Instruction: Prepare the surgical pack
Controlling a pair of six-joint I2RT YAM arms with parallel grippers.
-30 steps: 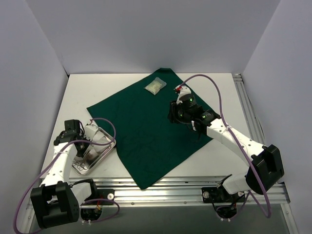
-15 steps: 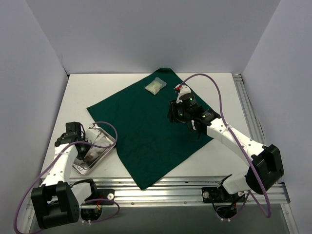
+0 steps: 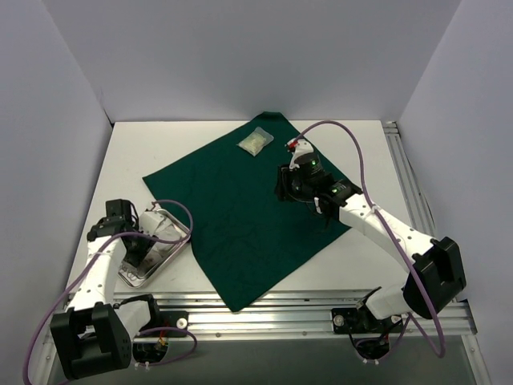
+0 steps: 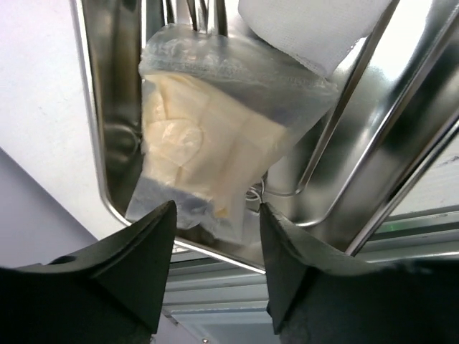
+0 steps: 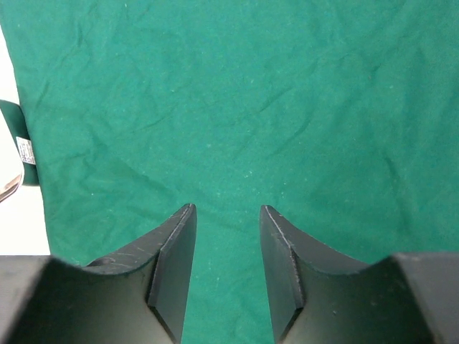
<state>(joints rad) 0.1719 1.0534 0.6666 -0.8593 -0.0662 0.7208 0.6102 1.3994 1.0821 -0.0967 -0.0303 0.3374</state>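
The dark green drape (image 3: 240,216) lies spread across the table's middle, with one clear packet (image 3: 256,142) on its far corner. At the left stands the steel tray (image 3: 128,279). My left gripper (image 3: 138,250) is down in it. In the left wrist view a second clear packet (image 4: 215,136) with beige contents lies in the tray (image 4: 115,107), beside white gauze (image 4: 308,29) and steel instrument handles (image 4: 337,129). My left gripper (image 4: 215,211) is open, its tips either side of the packet's near end. My right gripper (image 5: 227,208) hangs open over the bare drape (image 5: 287,93), empty.
An aluminium rail (image 3: 280,309) runs along the near edge, and another (image 3: 401,176) along the right side. White walls close in the table. The drape's right corner lies under my right arm (image 3: 377,228).
The left wrist has shifted slightly over the tray and its jaws now stand apart. The right arm has barely moved.
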